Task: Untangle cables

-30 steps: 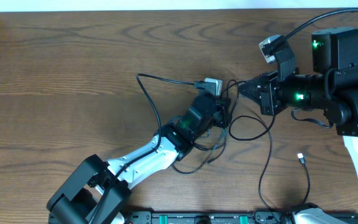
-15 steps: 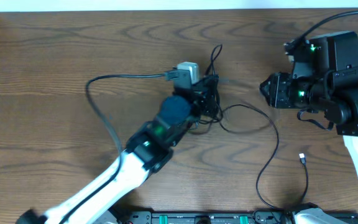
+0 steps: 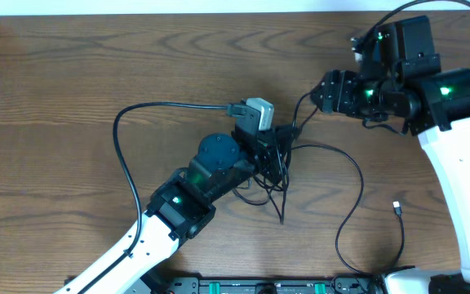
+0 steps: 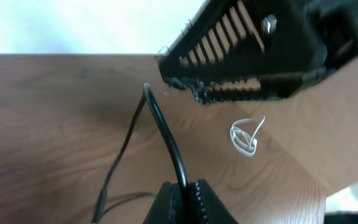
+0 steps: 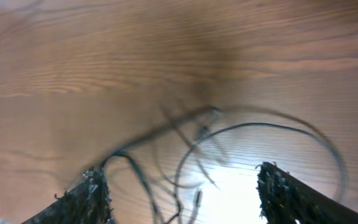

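Observation:
A knot of thin black cables (image 3: 281,166) lies mid-table. My left gripper (image 3: 276,157) is in that knot, and in the left wrist view it (image 4: 184,190) is shut on one black cable (image 4: 166,138) that arches up out of the jaws. A small white cable (image 4: 247,137) lies coiled on the wood beyond. My right gripper (image 3: 320,91) hangs up and right of the knot, apart from it. Its fingers (image 5: 93,191) stand wide open (image 5: 182,179) with blurred black cables (image 5: 194,152) on the table below them. One long black cable (image 3: 356,189) loops right, and a small white plug (image 3: 396,207) lies nearby.
The left arm's own thick black cord (image 3: 125,131) loops out to the left from its grey wrist camera (image 3: 259,109). The right arm's white link (image 3: 455,180) runs down the right side. A black rail (image 3: 284,286) lines the table's front edge.
My right gripper has opened and come down a little. The left arm has swung round, still shut on its cable, and the knot has shifted with it.

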Motion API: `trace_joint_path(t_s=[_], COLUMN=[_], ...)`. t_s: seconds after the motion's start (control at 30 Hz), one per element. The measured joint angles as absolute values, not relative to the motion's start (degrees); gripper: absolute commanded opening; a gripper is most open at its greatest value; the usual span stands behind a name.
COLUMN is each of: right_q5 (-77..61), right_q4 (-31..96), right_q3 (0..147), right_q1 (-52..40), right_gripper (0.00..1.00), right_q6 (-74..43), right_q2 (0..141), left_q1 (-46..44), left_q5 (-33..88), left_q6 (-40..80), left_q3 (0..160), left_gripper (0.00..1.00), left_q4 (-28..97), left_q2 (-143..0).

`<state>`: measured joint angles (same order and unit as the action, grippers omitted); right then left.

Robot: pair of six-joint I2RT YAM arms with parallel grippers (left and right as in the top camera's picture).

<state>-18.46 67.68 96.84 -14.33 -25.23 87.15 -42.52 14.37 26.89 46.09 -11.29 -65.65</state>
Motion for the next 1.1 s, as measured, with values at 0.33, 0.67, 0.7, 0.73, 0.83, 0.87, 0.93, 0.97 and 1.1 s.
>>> trace_joint_path(t_s=[0.33,0.67,0.7,0.73,0.83,0.87,0.93,0.97,1.1], right_q5=[-25.9,-27.5,-27.8,-28.0,-26.5,-25.6,-23.0,-21.5,-15.0], right_q4=[69.3,68.4,68.3,68.3,70.0,70.6,72.8,74.0,79.1], right_q3=[96.8,96.8,96.8,96.8,96.8,96.8,96.9,97.0,97.0], right_q1=[-14.3,-15.5,-15.5,-15.6,-15.7,-15.7,-15.6,-15.4,-13.8], right_gripper=[0.74,0.01,0.01,0.01,0.01,0.01,0.01,0.01,0.01], right_q6=[-28.3,-30.9,-31.2,-31.7,-31.9,-32.1,-32.1,-32.1,-32.1], right_q2=[87.5,91.7,92.4,93.4,94.5,94.5,94.5,94.5,94.5], left_q1=[-42.5,-42.5,-42.5,-42.5,-42.4,-42.3,-41.6,-41.1,-37.9], left_q5=[15.2,17.0,17.3,17.3,14.9,13.5,10.1,8.1,-0.9], left_q6=[23.5,22.0,21.9,21.8,21.4,21.3,21.1,21.1,21.2], left_q3=[46.1,46.1,46.1,46.1,46.1,46.1,46.1,46.1,46.1], left_gripper=[0.07,0.08,0.08,0.08,0.08,0.08,0.08,0.08,0.08], left_q4=[-10.9,-11.7,-11.7,-11.6,-11.5,-11.4,-11.3,-11.5,-12.3], left_q2=[-65.7,-65.7,-65.7,-65.7,-65.8,-65.8,-65.8,-65.8,-65.7])
